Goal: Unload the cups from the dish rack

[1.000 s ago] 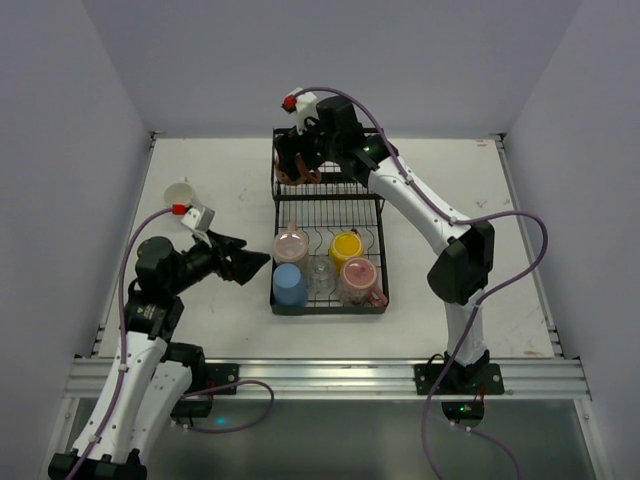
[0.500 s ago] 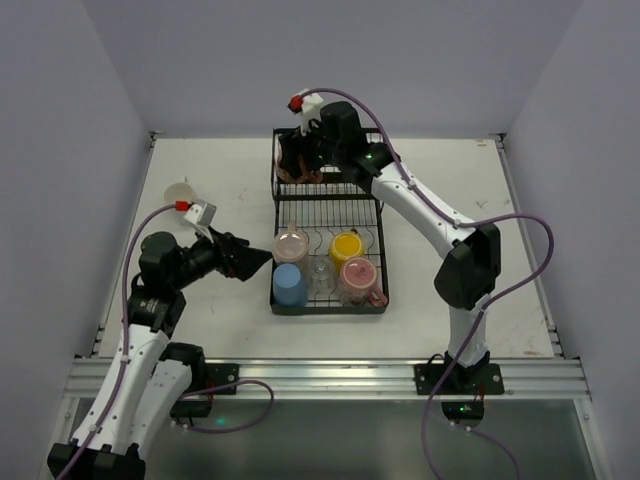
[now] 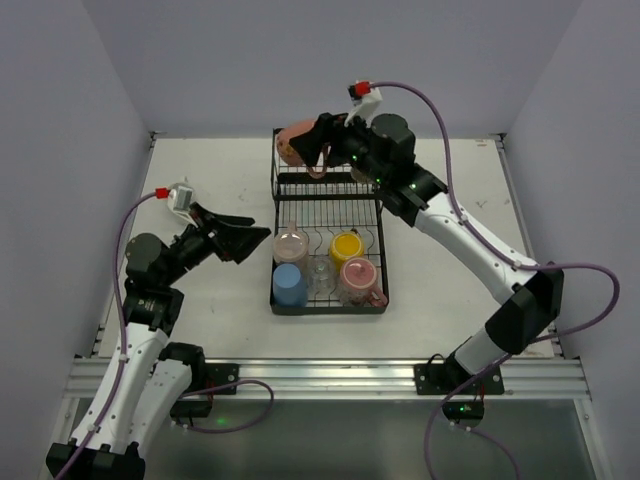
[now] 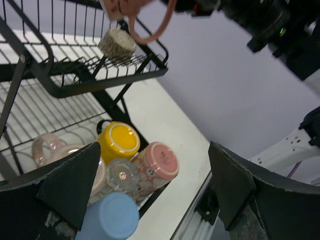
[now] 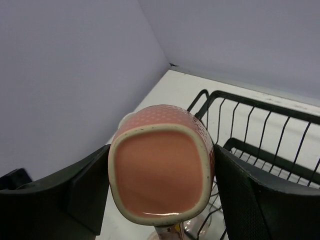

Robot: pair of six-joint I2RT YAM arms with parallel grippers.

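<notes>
- Your right tool (image 5: pixel 164 194) has its fingers closed on either side of the salmon-pink mug (image 3: pixel 293 143), holding it in the air over the left end of the upper shelf of the dish rack (image 3: pixel 335 212)
- The mug's base faces the right wrist camera
- Your left tool (image 4: pixel 152 190) stands wide open with nothing in it, just left of the rack's lower tier
- That lower tier holds the yellow cup (image 3: pixel 346 245), blue cup (image 3: pixel 289 284), clear glass (image 3: pixel 320 275) and pink patterned cup (image 3: pixel 358 280), packed close together
- A small grey-beige cup (image 4: pixel 117 42) sits on the upper shelf
</notes>
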